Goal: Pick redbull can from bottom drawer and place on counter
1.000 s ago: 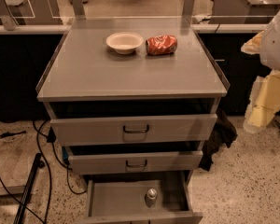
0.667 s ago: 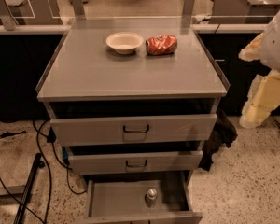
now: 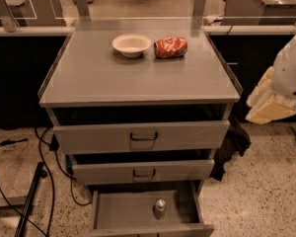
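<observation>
While the gripper point(image 3: 270, 101) hangs at the three o'clock edge, its opening impossible to tell, the can point(image 3: 160, 209) stands upright toward its seven o'clock in the bottom drawer point(image 3: 118, 211).

White rounded arm point(image 3: 293, 65), cream blocky claw point(image 3: 269, 104) at right edge

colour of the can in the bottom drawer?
Silvery-grey: the redbull can has a shiny metal top, seen in the camera view. The tool hangs right of the counter.
</observation>
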Available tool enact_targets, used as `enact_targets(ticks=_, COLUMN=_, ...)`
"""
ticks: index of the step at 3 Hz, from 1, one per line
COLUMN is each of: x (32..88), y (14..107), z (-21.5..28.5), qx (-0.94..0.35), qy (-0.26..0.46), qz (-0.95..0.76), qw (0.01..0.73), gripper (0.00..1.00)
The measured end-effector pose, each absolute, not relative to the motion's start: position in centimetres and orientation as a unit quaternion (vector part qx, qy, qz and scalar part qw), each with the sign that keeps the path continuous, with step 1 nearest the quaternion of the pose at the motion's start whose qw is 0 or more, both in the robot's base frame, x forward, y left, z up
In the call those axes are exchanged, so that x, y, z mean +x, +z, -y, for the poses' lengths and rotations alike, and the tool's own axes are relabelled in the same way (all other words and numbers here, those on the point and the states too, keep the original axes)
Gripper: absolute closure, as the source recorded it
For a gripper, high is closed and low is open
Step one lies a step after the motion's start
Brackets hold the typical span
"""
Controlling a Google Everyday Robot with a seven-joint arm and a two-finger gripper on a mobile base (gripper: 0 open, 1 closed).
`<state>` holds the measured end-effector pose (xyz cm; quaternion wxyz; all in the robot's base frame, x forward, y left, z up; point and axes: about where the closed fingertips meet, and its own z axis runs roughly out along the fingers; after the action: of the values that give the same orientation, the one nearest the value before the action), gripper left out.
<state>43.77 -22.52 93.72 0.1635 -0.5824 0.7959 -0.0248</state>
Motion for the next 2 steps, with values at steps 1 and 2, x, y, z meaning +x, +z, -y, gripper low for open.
enact_targets(ticks=1, x=43.2, y=88.3, z=22.9, qx=-0.566, qy=0.002, qz=-0.808, qw=0.164, gripper=0.87)
enact_targets(ticks=2, x=42.6, y=80.3, z=22.9, qx=-0.542, qy=0.038, qz=-0.821, qw=0.176, gripper=1.00)
